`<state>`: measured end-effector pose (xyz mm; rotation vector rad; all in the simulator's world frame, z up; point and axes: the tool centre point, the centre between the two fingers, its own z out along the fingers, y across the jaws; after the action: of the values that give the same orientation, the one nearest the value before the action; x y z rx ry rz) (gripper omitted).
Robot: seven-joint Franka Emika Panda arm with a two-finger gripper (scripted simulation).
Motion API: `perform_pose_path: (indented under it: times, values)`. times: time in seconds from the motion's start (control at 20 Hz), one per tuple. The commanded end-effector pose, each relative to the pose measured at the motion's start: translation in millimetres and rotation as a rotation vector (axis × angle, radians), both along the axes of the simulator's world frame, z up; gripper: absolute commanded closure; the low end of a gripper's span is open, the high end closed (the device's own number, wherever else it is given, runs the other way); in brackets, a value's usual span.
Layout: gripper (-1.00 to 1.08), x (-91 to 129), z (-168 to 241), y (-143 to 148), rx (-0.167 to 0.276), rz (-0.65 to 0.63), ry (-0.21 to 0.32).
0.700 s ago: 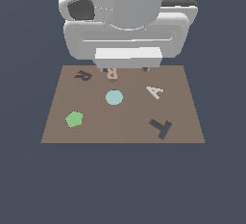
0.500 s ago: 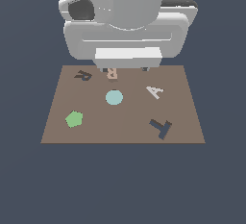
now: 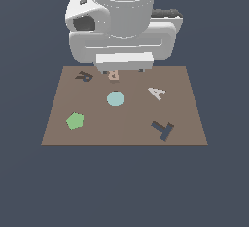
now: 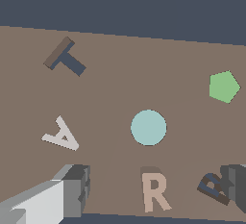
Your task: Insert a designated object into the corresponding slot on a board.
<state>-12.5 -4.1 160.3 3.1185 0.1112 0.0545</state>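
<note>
The designated object, a pale tan R block point(image 4: 154, 188), lies on the brown board point(image 4: 110, 93) near its far edge in the exterior view point(image 3: 113, 75). My gripper point(image 4: 156, 189) is open and low over the board. Its fingers point(image 4: 72, 189) stand wide apart on either side of the block without touching it. The slot, a dark R-shaped recess point(image 3: 83, 76), lies just to the exterior view's left of the block. In the wrist view the slot point(image 4: 211, 185) is partly hidden by one finger. The white hand point(image 3: 124, 63) covers the top of the block in the exterior view.
On the board are a teal circle point(image 3: 115, 98), a green pentagon point(image 3: 75, 120), a whitish A point(image 3: 156, 93) and a slate-blue T point(image 3: 163, 129). The arm's bulk hides the middle of the board's far edge. Dark floor surrounds the board.
The hand has come down closer to the board over the tan block, now hiding its top. The block and the other shapes have not moved.
</note>
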Motion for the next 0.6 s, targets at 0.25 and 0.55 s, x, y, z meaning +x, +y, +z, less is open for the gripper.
perform_pose_path:
  times: [0.25,0.55]
  values:
    - [-0.92,-39,-49,-17,0.008,0.037,0.017]
    - [-0.92,-67,-85,-30,0.014,0.065,0.028]
